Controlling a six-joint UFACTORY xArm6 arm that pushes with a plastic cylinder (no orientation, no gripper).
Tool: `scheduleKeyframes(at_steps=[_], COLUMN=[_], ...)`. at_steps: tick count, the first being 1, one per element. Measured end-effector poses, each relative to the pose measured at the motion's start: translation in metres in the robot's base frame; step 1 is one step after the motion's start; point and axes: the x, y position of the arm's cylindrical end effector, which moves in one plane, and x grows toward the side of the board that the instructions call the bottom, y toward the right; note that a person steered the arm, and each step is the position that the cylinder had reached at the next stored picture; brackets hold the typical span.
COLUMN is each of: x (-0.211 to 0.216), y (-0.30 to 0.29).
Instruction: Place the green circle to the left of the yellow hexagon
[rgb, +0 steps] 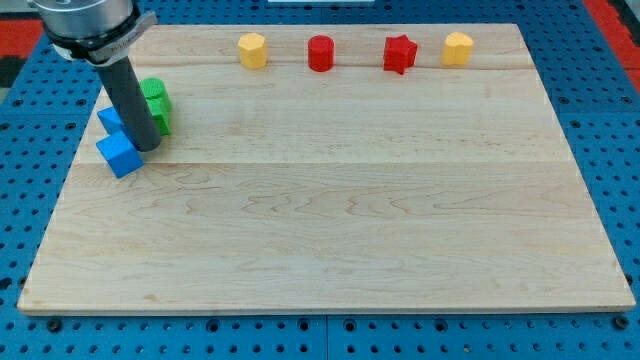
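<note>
Blue block (120, 155): at the view's left of the tabletop (330, 230), touching my tip on its left-bottom side. A second blue piece (108, 119) shows just behind the rod; the two may be one L-shaped block, the rod hides the join.

My tip (147, 148): down on the wood, wedged between the blue block and the green one. No pincer on this rig, only the rod, so nothing is held or clenched; it can only touch and shove.

Green circle (156, 106): just right of the rod and slightly toward the view's top, looks to be touching the shaft. Partly hidden, so its round shape is a guess; it may be two green pieces stacked close.

Key relation: the green circle lies to the right and above my tip; its goal lies further right and up. Judgement: my tip is already on the correct (left-bottom) side for a push along that line.

Yellow hexagon (252, 49): top edge, well apart from the green circle.

Goal spot: bare wood just left of the yellow hexagon.

Red cylinder (320, 52), red star (399, 54), second yellow block (458, 48): along the top edge, further right, out of the path.
</note>
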Motion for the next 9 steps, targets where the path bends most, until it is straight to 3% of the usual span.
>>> scheduleKeyframes(at_steps=[4, 6, 9], x=[-0.051, -0.056, -0.120], y=[-0.040, -0.007, -0.013])
